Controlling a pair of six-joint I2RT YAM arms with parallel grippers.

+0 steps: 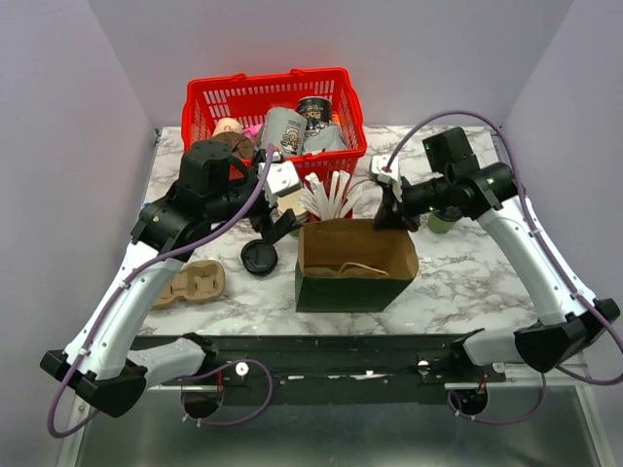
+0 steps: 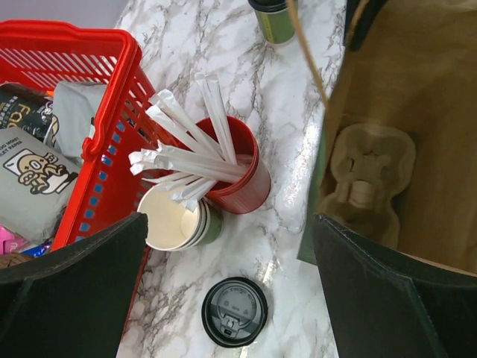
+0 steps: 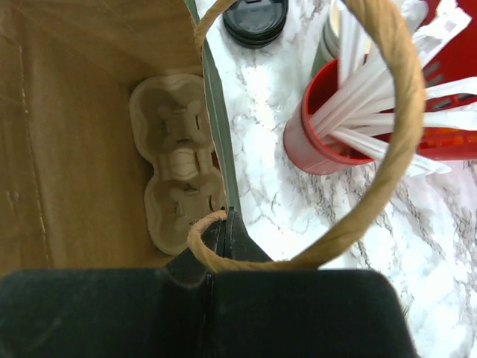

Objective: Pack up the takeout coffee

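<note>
The takeout coffee, an olive-green cup with a black lid, stands at the far right of the table, partly hidden behind my right arm in the top view. The green paper bag stands open in the middle with a cardboard cup carrier inside. My right gripper is shut on the bag's back rim beside the twine handle. My left gripper is open and empty above a loose black lid, which lies on the marble left of the bag.
A red basket of packets stands at the back. A red cup of white sticks and a stack of lidless green cups stand between basket and bag. A second cardboard carrier lies at the front left.
</note>
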